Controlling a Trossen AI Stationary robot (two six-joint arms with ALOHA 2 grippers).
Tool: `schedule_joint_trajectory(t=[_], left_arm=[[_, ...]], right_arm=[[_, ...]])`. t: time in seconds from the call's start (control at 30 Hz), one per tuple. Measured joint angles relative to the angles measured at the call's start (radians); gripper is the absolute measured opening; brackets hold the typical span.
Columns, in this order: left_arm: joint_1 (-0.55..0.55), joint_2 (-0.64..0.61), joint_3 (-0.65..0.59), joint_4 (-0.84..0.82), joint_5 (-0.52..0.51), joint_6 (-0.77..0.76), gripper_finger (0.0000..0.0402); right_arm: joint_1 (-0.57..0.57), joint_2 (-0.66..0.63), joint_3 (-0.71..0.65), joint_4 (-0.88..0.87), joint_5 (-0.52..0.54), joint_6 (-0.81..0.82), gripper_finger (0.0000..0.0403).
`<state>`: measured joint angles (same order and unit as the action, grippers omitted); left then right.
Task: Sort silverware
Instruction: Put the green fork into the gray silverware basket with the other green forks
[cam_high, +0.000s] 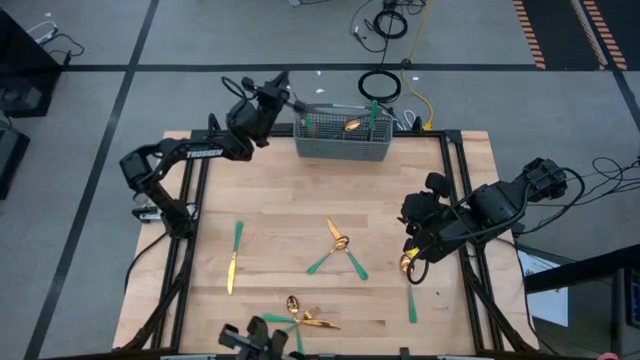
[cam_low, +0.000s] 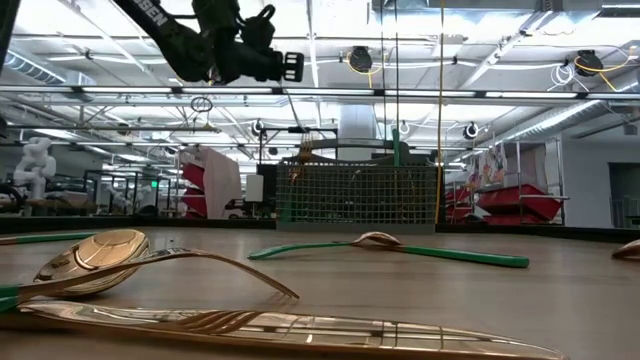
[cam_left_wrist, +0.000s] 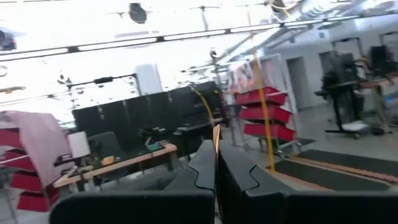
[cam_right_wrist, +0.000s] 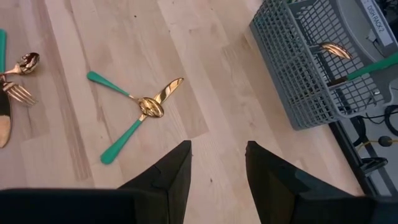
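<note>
The silverware (cam_high: 338, 243) lies scattered over the wooden table (cam_high: 270, 190): a crossed cluster mid-table, a knife (cam_high: 232, 272) toward the left side, a pile (cam_high: 300, 318) at the near edge, one piece (cam_high: 411, 302) near the right rail. A few stand in the grey caddy (cam_high: 341, 146) at the far edge. Bare wood separates the groups. The left hand (cam_high: 290, 99) hovers beside the caddy, fingers closed on a thin gold piece of silverware. The right hand (cam_right_wrist: 217, 168), partly parted, holds nothing in its wrist view; the overhead view shows it above the right edge.

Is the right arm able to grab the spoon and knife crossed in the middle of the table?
Probably yes. The right tool is open and empty, and the crossed spoon and knife lie on bare table with nothing between.
</note>
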<state>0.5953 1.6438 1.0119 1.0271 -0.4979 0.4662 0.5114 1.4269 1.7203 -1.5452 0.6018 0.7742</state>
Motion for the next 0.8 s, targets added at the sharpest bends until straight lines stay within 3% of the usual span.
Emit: schedule_joint_trajectory(t=[0.13, 0.23, 0.43, 0.63, 0.8], left_arm=[[-0.006, -0.011, -0.002, 0.074, -0.001, 0.027, 0.0002], [-0.023, -0.047, 0.017, 0.103, 0.012, 0.13, 0.0001], [-0.024, -0.066, 0.027, -0.041, 0.002, 0.23, 0.0001], [-0.024, -0.066, 0.018, -0.159, 0.008, 0.172, 0.0001], [-0.013, -0.045, -0.002, -0.144, 0.044, 0.101, 0.0001]], right_arm=[[-0.006, 0.0, 0.0, -0.006, 0.0, 0.011, 0.0141], [-0.014, 0.0, 0.0, -0.025, 0.002, 0.024, 0.0141], [-0.032, 0.0, 0.0, -0.025, 0.011, 0.026, 0.0141], [-0.048, 0.0, 0.0, -0.021, 0.028, 0.02, 0.0141], [-0.048, 0.0, 0.0, -0.006, 0.024, 0.019, 0.0141]])
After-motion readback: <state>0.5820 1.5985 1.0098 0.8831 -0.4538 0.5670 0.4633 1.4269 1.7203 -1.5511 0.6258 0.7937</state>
